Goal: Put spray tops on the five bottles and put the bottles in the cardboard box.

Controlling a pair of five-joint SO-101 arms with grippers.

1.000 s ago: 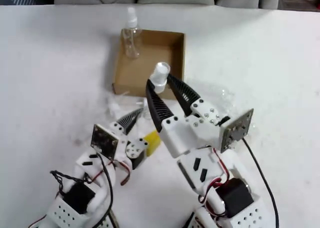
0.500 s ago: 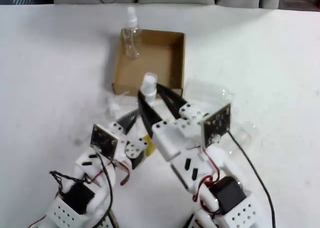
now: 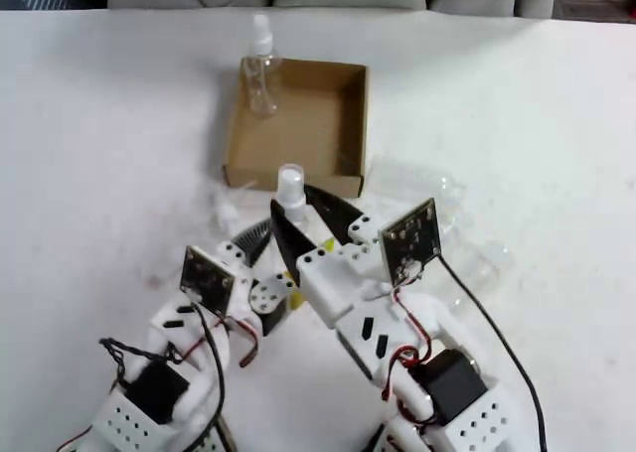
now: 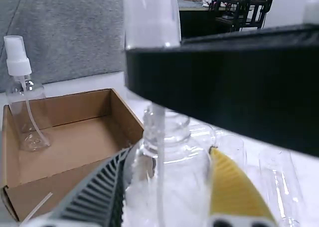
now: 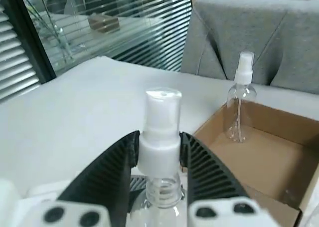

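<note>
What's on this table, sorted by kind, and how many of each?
Grippers: 2, left gripper and right gripper
Cardboard box: 1
Upright bottles: 2, boxed bottle and held bottle
Spray tops: at least 2, the boxed bottle's and the held spray top
Lying bottles: at least 2, too clear to count surely
Total: at least 9

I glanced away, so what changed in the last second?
The right gripper, shut on a spray top, swung back from over the cardboard box toward the left gripper and now holds the top over its open bottle. The left gripper, the box and the capped bottle in it stayed put.
</note>
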